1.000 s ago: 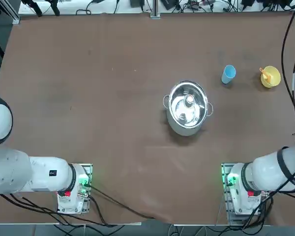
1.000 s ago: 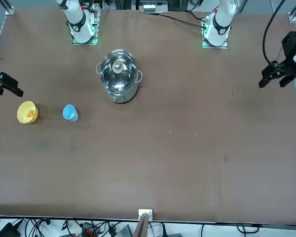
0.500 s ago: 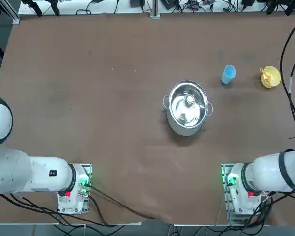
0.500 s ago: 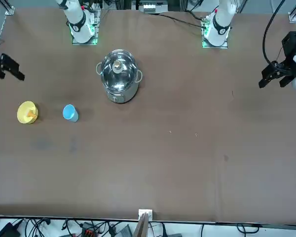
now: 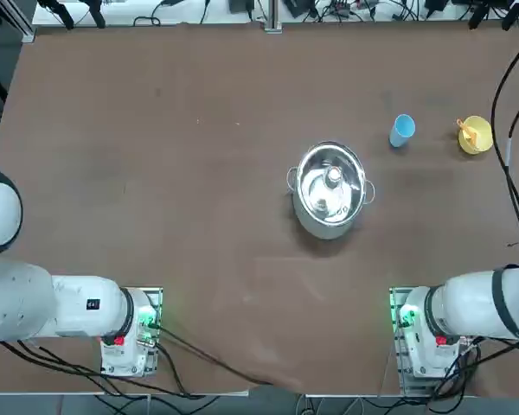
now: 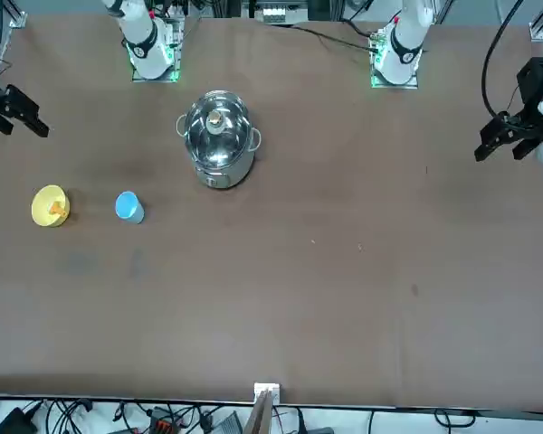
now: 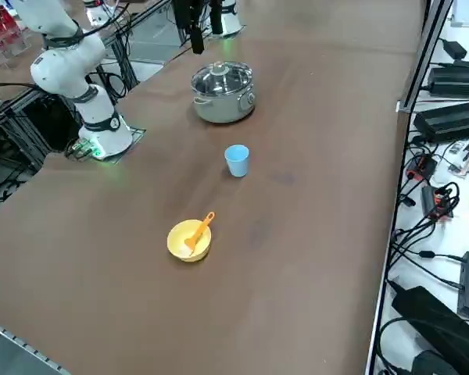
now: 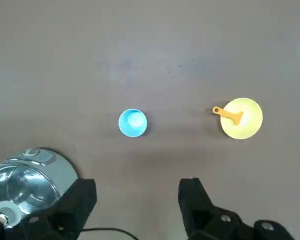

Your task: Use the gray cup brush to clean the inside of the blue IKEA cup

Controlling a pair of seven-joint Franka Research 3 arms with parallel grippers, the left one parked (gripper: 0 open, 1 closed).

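the two black fingers (image 8: pixel 72 205) of the right gripper (image 8: pixel 137 207) stand wide apart with nothing between them. they hang high over the brown table (image 8: pixel 155 40), looking straight down.

out past the fingertips, about midway between them, stands the blue ikea cup (image 8: pixel 133 122), upright with its round mouth up. well apart from the fingers, it touches nothing. farther off to one side, past the other finger, is the yellow bowl (image 8: pixel 249 122). the gray cup brush (image 8: pixel 228 114) (it looks orange from here) lies in that bowl, with its handle poking out over the rim toward the cup. right beside the first finger is the shiny steel pot (image 8: pixel 27 177), with its lid and knob on.

what could go wrong? the brush is thin and lies tilted on a round bowl, so the fingers could shut on the bowl's rim too, or push the light bowl away and miss the brush. if they pinch only the tip of the handle, the brush could swing or drop. the cup is small and light, so poking the brush in off to one side could tip it over or slide it. coming down near the pot, a finger could bump its lid.
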